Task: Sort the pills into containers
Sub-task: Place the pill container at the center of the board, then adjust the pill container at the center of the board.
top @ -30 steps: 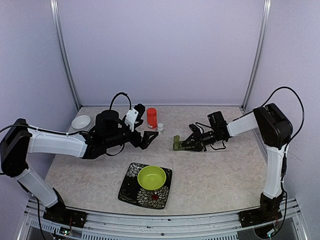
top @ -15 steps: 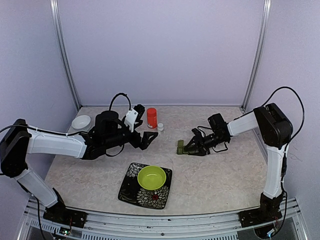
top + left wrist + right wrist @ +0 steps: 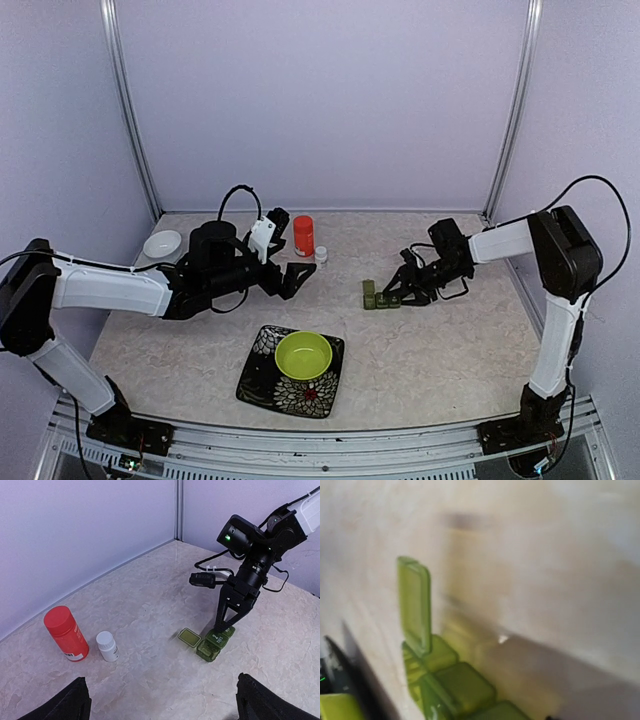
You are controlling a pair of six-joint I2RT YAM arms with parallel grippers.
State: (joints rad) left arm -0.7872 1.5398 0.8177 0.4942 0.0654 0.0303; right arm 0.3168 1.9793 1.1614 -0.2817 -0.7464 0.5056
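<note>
The dark green pillbox [image 3: 380, 295] lies mid-table, a strip of three compartments. In the left wrist view the pillbox [image 3: 214, 642] has its near end lid [image 3: 190, 637] flipped open; the other two lids are down. My right gripper [image 3: 399, 294] stands at the strip's far end, its two fingers apart in a V [image 3: 226, 628], holding nothing. The right wrist view is blurred and shows the pillbox [image 3: 455, 680] close up with the raised lid [image 3: 415, 605]. My left gripper [image 3: 300, 276] hovers open and empty [image 3: 165, 705], left of the pillbox. No loose pills show.
A red-orange bottle [image 3: 303, 236] and a small white bottle [image 3: 321, 255] stand behind the left gripper. A lime-green bowl [image 3: 303, 355] sits on a black patterned plate [image 3: 262, 382] near the front. A white dish [image 3: 162, 243] lies at the far left by the wall.
The right gripper has drawn back to the right and spread its fingers. The pillbox has shifted right with it and now lies with one lid open. The left arm has not moved.
</note>
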